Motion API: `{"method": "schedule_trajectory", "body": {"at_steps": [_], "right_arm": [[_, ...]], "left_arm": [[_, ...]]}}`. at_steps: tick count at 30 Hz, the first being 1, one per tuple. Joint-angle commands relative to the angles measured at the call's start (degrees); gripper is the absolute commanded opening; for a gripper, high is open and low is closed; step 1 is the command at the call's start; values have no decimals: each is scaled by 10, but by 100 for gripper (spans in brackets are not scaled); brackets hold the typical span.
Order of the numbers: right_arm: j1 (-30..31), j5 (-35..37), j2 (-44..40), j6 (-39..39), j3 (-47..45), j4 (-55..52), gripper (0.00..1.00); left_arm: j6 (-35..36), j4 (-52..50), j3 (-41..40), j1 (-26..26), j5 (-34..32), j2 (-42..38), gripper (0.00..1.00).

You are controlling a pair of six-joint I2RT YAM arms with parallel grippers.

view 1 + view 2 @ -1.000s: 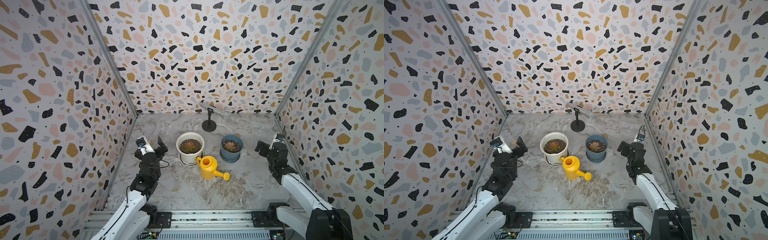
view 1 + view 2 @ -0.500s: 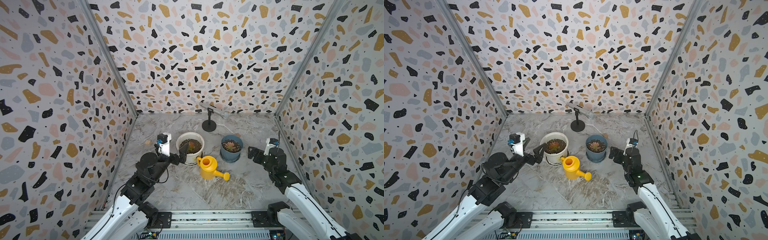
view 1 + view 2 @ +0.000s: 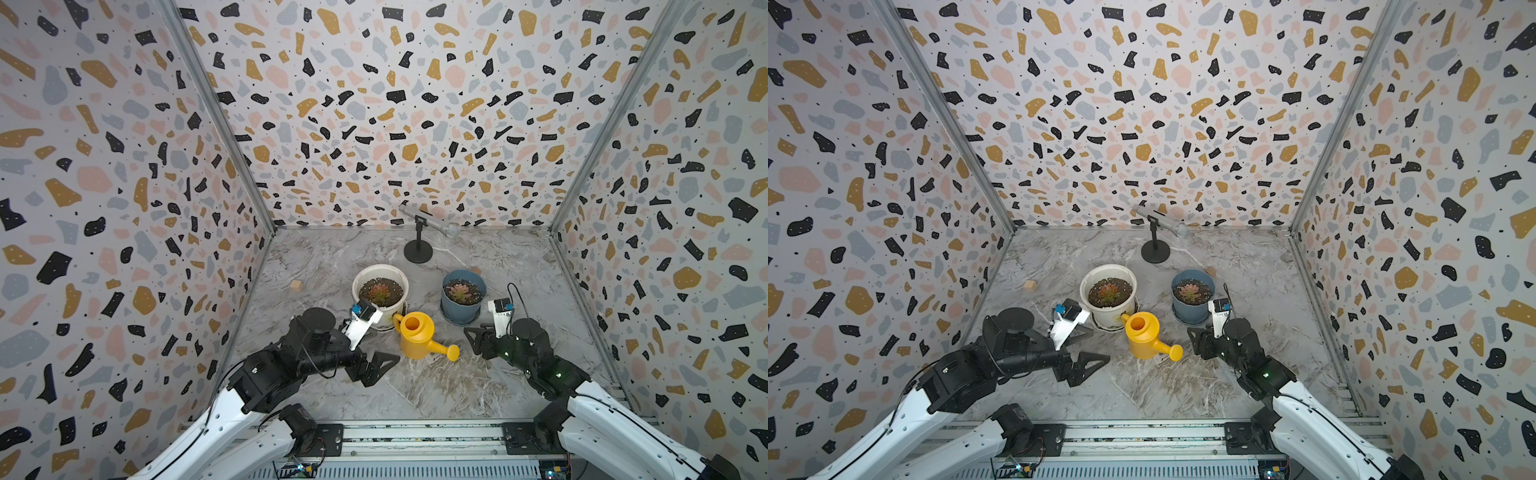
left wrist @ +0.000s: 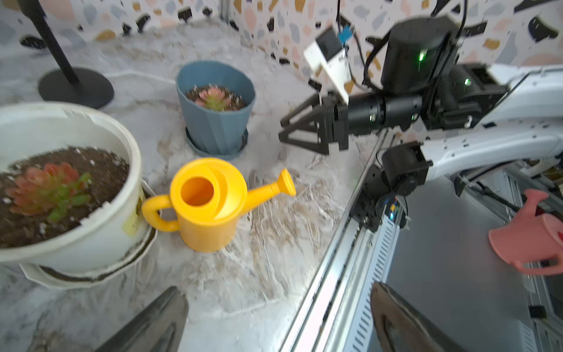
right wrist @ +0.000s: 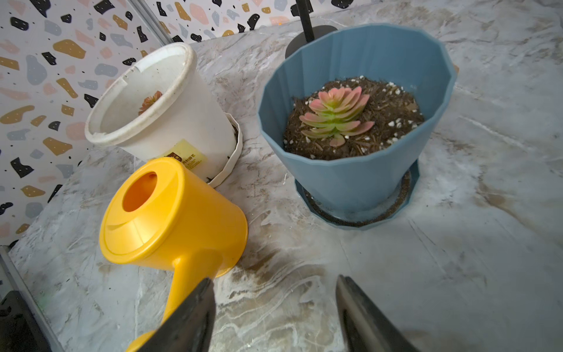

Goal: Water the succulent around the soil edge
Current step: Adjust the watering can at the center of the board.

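The succulent is a pinkish-green rosette in a blue-grey pot on a saucer, right of centre. Its soil edge is dark and flecked with white grit. A yellow watering can stands upright in front of the two pots, its spout pointing right. My left gripper hovers open just left of the can, holding nothing. My right gripper is open beside the spout tip, and the spout runs past one finger, outside the gap.
A wider white pot with a similar rosette stands left of the blue-grey pot, touching the can's handle side. A microphone on a black stand is at the back. A small wooden block lies left. A pink watering can sits outside, beyond the front rail.
Both arms swung in from the side walls toward the watering can. The left gripper moved to the can's left. The right gripper reached the spout, and its jaws narrowed.
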Motion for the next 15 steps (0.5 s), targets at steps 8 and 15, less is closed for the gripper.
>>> {"method": "schedule_trajectory", "body": {"at_steps": [8, 15], "right_arm": [[65, -66, 55, -20, 131, -128, 60], [208, 28, 56, 68, 185, -244, 46]], "left_arm": [[-15, -29, -21, -41, -28, 24, 96], [-1, 31, -79, -41, -94, 45, 97]]}}
